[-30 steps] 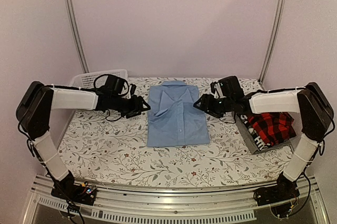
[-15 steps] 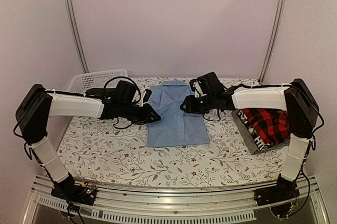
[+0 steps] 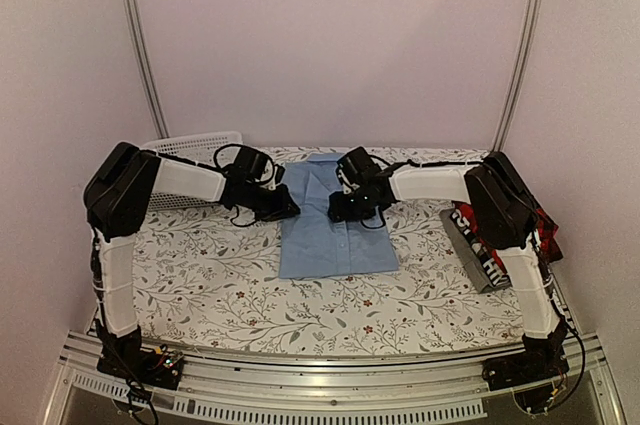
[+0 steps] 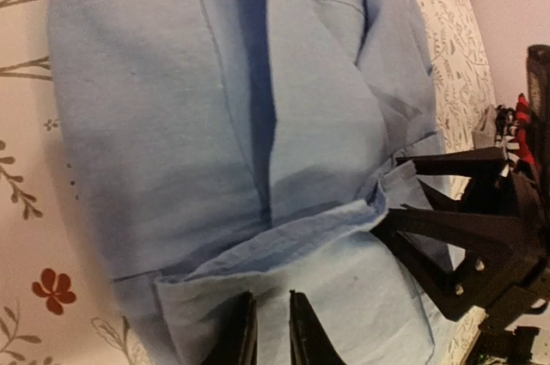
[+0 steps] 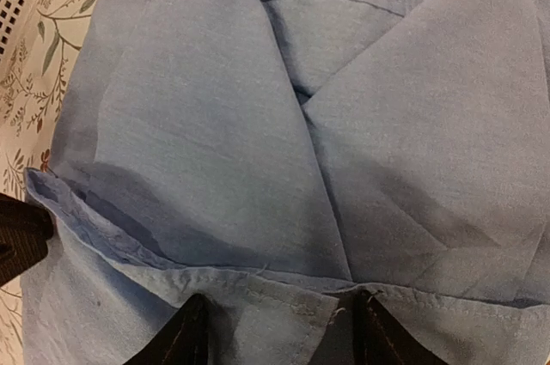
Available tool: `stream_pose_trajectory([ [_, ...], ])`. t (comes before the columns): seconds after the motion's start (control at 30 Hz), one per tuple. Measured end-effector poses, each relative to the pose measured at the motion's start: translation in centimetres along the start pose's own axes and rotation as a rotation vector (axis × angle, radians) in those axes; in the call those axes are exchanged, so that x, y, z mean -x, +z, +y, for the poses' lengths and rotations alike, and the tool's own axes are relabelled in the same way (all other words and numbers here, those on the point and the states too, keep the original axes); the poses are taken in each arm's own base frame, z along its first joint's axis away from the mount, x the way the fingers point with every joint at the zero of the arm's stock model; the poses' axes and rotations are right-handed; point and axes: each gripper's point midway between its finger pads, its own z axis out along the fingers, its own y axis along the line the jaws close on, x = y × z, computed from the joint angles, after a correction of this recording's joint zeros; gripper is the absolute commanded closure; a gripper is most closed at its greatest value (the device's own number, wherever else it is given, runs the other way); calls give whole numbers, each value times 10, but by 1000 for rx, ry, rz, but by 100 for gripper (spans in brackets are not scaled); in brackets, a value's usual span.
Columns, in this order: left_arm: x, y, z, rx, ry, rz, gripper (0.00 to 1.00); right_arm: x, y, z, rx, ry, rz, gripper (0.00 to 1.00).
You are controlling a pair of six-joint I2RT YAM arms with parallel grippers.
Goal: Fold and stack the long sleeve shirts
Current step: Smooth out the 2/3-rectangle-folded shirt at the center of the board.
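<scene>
Your left gripper (image 4: 271, 298) pinches the shirt (image 3: 335, 245) at its left edge. Your right gripper (image 5: 279, 298) hangs wide over its middle.

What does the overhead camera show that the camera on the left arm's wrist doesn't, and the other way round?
Only the overhead view: the white plastic lattice basket at the table's far left and both whole arms. Only the left wrist view: close up, the left gripper pinched onto a folded cloth edge, with creases and seams. Both: the light blue button-up shirt, the floral tablecloth, the right gripper at the shirt, and a sliver of the red-and-black plaid shirt.
</scene>
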Motion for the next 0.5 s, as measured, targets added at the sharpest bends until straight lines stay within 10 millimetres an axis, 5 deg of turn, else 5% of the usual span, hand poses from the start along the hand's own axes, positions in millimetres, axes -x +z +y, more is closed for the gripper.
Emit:
stream_pose_trajectory([
  [0.17,-4,13,34,51,-47,37,87,1,2,-7,-54,-6,4,23],
  [0.3,-4,12,34,50,-44,41,87,2,-8,-16,-110,-25,9,22],
  [0.5,-3,11,36,52,-44,39,87,30,-66,-4,-110,-37,-67,49],
])
